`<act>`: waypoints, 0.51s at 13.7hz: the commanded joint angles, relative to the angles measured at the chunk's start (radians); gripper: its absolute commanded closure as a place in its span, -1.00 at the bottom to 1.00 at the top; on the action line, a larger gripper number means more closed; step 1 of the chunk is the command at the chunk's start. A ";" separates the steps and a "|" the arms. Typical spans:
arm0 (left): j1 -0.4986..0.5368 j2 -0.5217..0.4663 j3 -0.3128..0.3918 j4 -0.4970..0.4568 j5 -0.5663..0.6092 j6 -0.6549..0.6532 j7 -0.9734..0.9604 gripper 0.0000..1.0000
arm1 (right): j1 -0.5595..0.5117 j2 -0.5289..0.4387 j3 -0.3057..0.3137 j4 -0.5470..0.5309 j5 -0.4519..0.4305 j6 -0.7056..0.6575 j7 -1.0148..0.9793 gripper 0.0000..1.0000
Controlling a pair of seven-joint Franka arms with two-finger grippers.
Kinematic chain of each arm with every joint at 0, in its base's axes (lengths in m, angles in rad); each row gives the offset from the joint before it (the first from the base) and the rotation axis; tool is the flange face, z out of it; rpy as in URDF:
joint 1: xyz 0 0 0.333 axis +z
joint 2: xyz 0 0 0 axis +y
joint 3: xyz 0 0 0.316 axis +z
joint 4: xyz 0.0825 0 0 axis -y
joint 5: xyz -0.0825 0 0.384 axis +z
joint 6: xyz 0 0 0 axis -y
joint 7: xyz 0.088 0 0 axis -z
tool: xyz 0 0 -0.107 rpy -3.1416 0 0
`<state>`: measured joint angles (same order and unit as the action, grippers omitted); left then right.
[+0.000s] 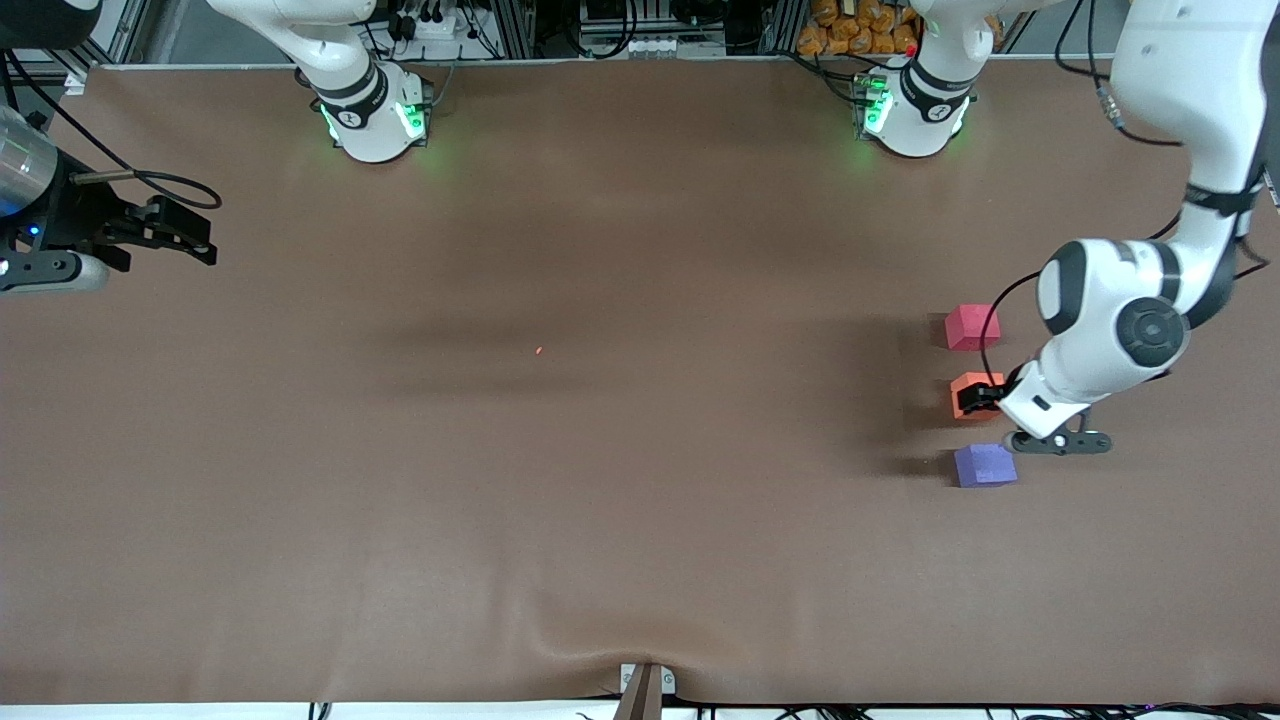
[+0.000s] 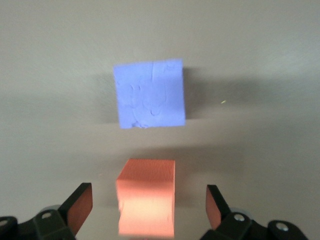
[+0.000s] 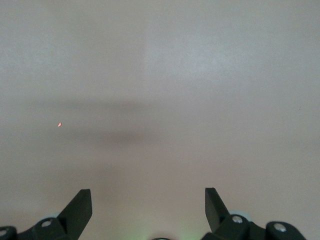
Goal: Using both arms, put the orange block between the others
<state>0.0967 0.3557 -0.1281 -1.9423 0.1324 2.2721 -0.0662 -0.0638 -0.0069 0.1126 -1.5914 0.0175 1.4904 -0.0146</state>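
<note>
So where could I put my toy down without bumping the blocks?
The wide brown table between the two arms' ends is bare except for a tiny orange speck. It's crowded at the left arm's end: red-pink cube, orange foam cube and purple-blue cube line up closely, the open left gripper above the orange one.

The orange block (image 2: 146,197), purple-blue cube (image 2: 149,94) and red-pink cube (image 1: 971,327) looked like matt foam, the purple-blue face slightly pitted. The brown table cover (image 1: 600,500) appeared matt and smooth. Arm shells (image 1: 1100,330) were glossy white plastic; gripper fingers (image 2: 80,207) matt black.
</note>
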 commanded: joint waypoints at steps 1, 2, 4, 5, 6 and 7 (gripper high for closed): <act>0.000 -0.093 -0.028 0.092 0.010 -0.173 -0.026 -1.00 | -0.011 -0.002 0.009 0.002 0.001 -0.012 -0.015 -1.00; -0.002 -0.104 -0.045 0.139 0.012 -0.224 -0.027 -1.00 | -0.011 -0.002 0.009 0.002 0.001 -0.012 -0.015 -1.00; -0.002 -0.097 -0.051 0.256 0.013 -0.336 -0.014 -1.00 | -0.016 -0.002 0.007 0.001 0.001 -0.012 -0.018 -1.00; -0.003 -0.095 -0.050 0.303 0.022 -0.364 0.000 -1.00 | -0.019 -0.001 0.006 0.001 -0.001 -0.003 -0.019 -1.00; 0.006 -0.098 -0.050 0.343 0.015 -0.371 0.028 -1.00 | -0.021 0.001 0.006 0.001 -0.005 0.002 -0.019 -1.00; 0.011 -0.104 -0.050 0.379 0.009 -0.399 0.055 -1.00 | -0.024 0.004 0.004 0.001 -0.005 0.010 -0.019 -1.00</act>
<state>0.0964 0.2338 -0.1762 -1.6558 0.1324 1.9331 -0.0524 -0.0654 -0.0059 0.1081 -1.5921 0.0174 1.4905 -0.0149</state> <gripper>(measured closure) 0.000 0.000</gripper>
